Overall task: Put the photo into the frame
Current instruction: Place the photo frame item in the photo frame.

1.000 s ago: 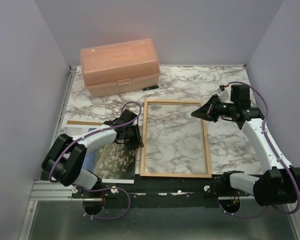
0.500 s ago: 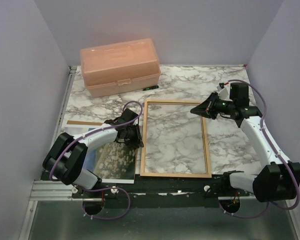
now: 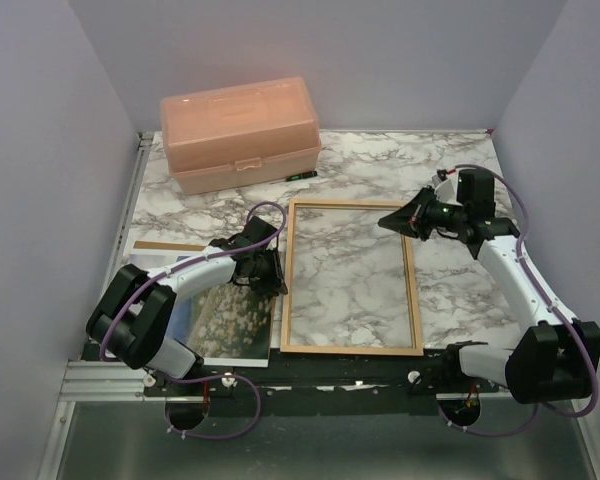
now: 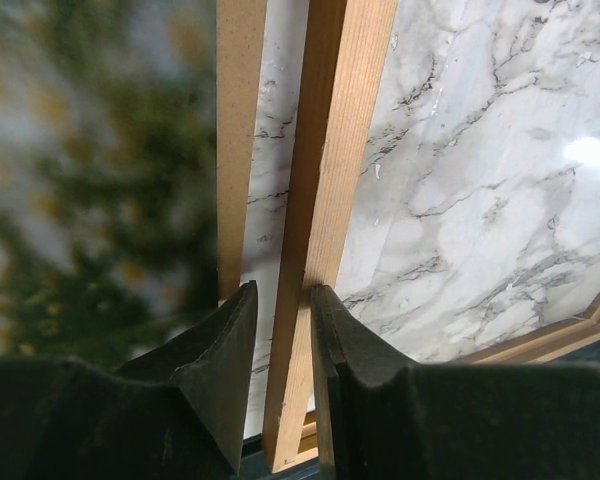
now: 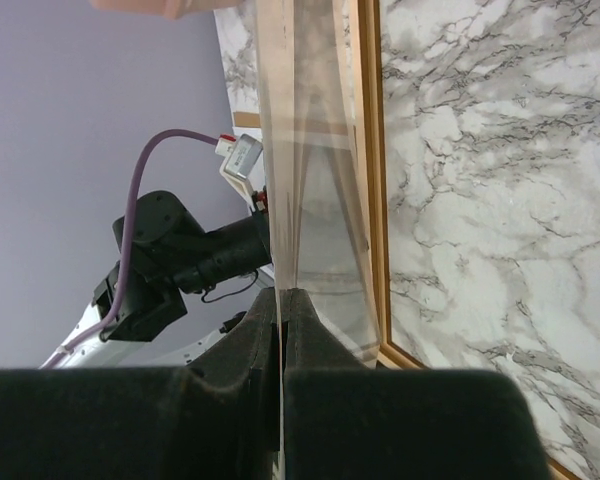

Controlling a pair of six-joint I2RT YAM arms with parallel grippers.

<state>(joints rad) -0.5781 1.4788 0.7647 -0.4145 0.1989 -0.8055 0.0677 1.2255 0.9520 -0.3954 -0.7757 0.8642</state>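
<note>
The left gripper (image 4: 280, 330) had its fingers only a little apart, straddling the left rail of the frame (image 3: 286, 290), which lay flat mid-table on the marble table (image 3: 450, 290). The photo (image 3: 225, 325) lay picture-up just left of it on a brown backing board (image 4: 238, 140), a thin strip of marble between board and rail. The right gripper (image 5: 282, 305) was pinched tight on a clear sheet (image 5: 315, 200) lifted off the frame's far right corner, with bare marble to its right.

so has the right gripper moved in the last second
Yes. The right gripper has edged toward the far side, still just nearer than the frame's far right corner.
</note>
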